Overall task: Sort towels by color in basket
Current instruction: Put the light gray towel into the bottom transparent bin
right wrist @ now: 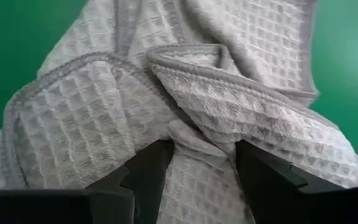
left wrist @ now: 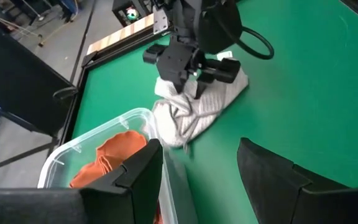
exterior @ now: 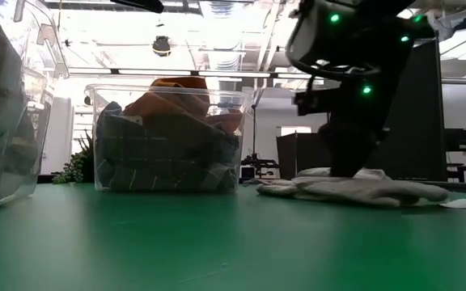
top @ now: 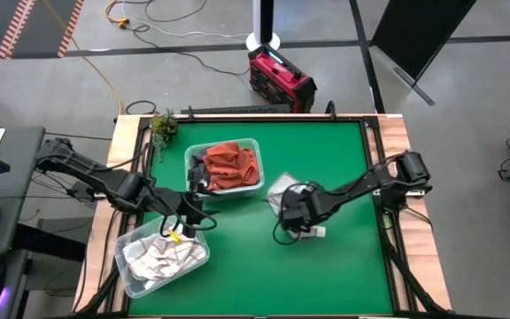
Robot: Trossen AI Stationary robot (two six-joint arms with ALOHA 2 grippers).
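Nearest the table's front edge, toward the left, a clear plastic bin (top: 131, 266) holds white towels with thin red grid lines (top: 162, 254). Just above its far rim hovers the left gripper (top: 195, 215), fingers spread apart and grasping nothing; in the left wrist view its two dark fingers (left wrist: 143, 167) frame a gap over the green mat (top: 326, 159), one finger close by the rim of the second bin.

That second clear bin (top: 204, 149) sits farther back, near the middle of the table. It holds rust orange-red towels (top: 233, 164) on top and dark plaid cloth (exterior: 160, 153) beneath, seen through its wall in the low view.

To the right of that bin, a light grey waffle-weave towel (right wrist: 185, 93) lies crumpled on the mat, outside both bins. The right gripper (top: 292, 213) is down on it; in the right wrist view its fingers (right wrist: 151, 165) stand parted on either side of a raised fold, pressing into the cloth but not clenched on it. A small white label (top: 315, 232) lies just beside the gripper.

At the far left corner of the table stands a small green plant (top: 163, 126). Beyond the table's far edge, a red case (top: 282, 80) rests on the floor
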